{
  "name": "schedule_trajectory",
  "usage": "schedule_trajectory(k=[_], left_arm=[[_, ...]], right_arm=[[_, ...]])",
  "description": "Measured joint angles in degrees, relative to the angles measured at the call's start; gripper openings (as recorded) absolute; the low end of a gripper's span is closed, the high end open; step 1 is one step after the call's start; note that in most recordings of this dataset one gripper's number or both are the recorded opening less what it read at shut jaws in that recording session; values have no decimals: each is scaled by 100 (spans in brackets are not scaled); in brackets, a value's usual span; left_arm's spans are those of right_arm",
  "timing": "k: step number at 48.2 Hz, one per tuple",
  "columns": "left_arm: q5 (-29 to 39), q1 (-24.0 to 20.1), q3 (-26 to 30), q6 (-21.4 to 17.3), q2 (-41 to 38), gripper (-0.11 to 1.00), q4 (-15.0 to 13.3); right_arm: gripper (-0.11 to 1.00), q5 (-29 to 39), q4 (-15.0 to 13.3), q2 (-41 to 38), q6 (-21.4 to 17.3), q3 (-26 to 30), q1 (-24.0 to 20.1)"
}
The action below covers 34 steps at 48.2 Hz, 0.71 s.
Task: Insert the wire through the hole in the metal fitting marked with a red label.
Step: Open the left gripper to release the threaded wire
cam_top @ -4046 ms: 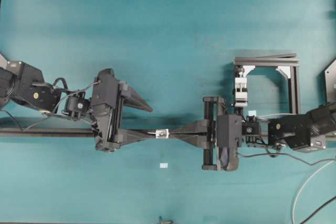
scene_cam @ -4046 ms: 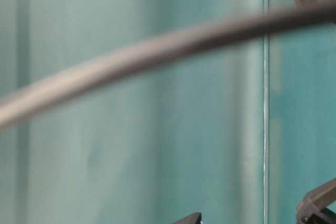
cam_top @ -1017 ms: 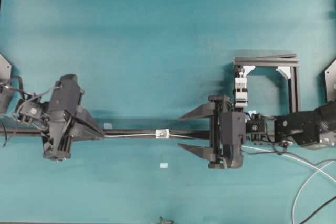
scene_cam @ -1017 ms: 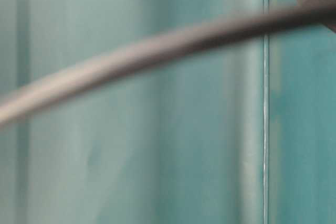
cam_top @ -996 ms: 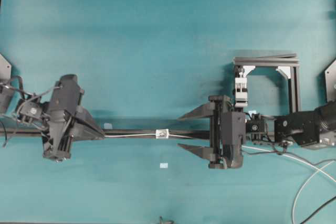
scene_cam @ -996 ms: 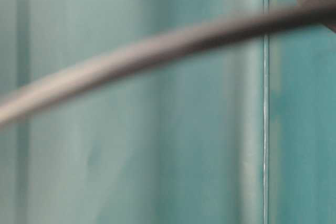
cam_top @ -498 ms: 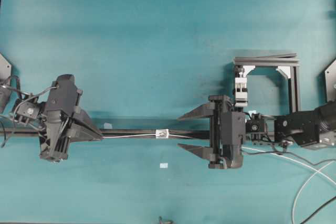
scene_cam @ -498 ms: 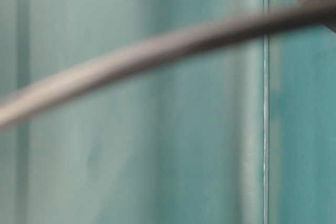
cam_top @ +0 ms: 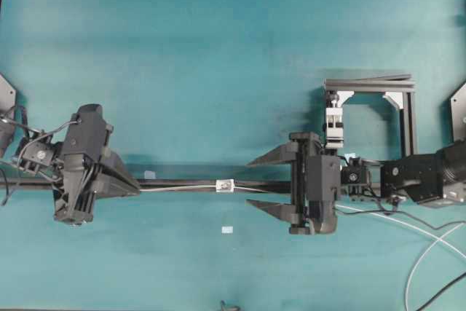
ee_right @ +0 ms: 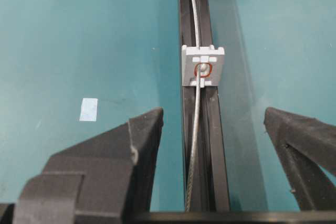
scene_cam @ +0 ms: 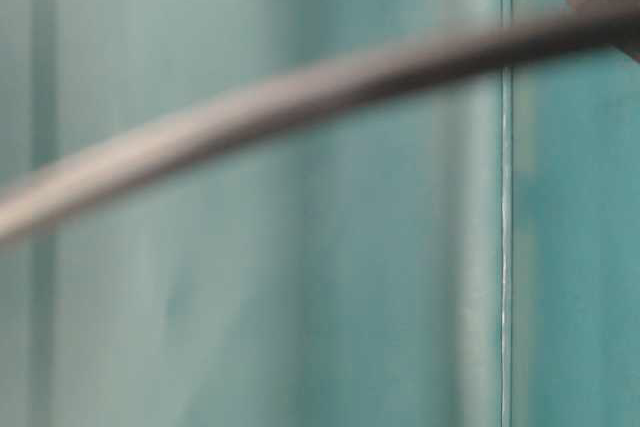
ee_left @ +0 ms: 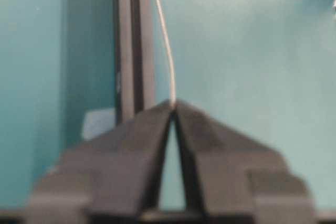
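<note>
The wire (ee_right: 196, 109) is running through the hole (ee_right: 202, 69), ringed in red, at the centre of the metal fitting (ee_right: 203, 66); from above, the wire (cam_top: 186, 188) is lying along the black rail (cam_top: 255, 183), which is crossing the teal tabletop (cam_top: 218, 49) from its left edge toward its right edge, and the metal fitting (cam_top: 225, 185) is sitting on that rail about midway across.

The left gripper (cam_top: 137, 188) is lying near the left edge of the tabletop, its fingers pressed together at their tips and pinching the left end of the wire (ee_left: 167, 51), as the left wrist view shows for the left gripper (ee_left: 172, 104).

The right gripper (cam_top: 253, 181) is resting right of the fitting, its fingers spread wide on either side of the rail and touching neither wire nor fitting; the right gripper (ee_right: 212, 124) is holding nothing. The wire is lying on the rail between those fingers and running on under the right gripper.

A small pale tape square (cam_top: 228, 230) is lying on the tabletop just below the fitting. A black aluminium frame (cam_top: 378, 85) is standing near the right edge.
</note>
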State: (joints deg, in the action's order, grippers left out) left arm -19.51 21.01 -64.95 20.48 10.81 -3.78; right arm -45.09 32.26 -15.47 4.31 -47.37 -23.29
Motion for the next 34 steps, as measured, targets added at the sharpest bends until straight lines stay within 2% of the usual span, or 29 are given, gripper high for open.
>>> schedule_trajectory(k=[6, 17, 34], left_arm=[[0, 0, -9, 0, 0, 15, 0], [0, 0, -18, 0, 0, 78, 0], [88, -79, -18, -18, 9, 79, 0]], right_arm=[[87, 0, 0, 0, 0, 9, 9], [87, 0, 0, 0, 0, 0, 9], [87, 0, 0, 0, 0, 0, 0]])
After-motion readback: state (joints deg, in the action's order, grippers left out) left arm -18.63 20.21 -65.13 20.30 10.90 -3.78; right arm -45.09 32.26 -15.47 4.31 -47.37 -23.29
